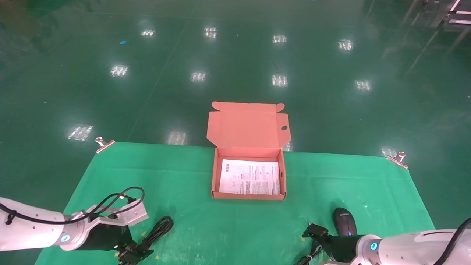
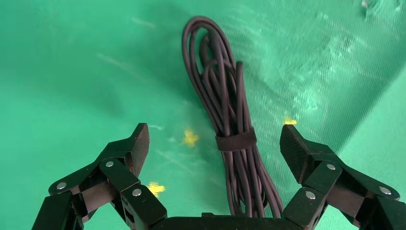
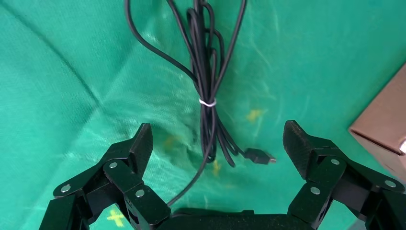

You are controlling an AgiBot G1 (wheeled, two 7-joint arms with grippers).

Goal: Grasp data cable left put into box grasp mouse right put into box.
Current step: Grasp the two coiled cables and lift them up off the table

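Straddling the data cable [image 2: 233, 139], left gripper [image 2: 215, 148] is open, strap between fingertips. Loose loops may slip if it clamps off-centre. Right gripper [image 3: 218, 148] open too.

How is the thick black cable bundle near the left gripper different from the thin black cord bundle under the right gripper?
The data cable has thick strands, while the mouse's cord is thin.

The data cable is held by a broad dark strap, the cord by a thin white tie.

The data cable lies as a tight hank; the cord has loose loops and a free plug end.

Both are black and lie on the green cloth, each between open gripper fingers.
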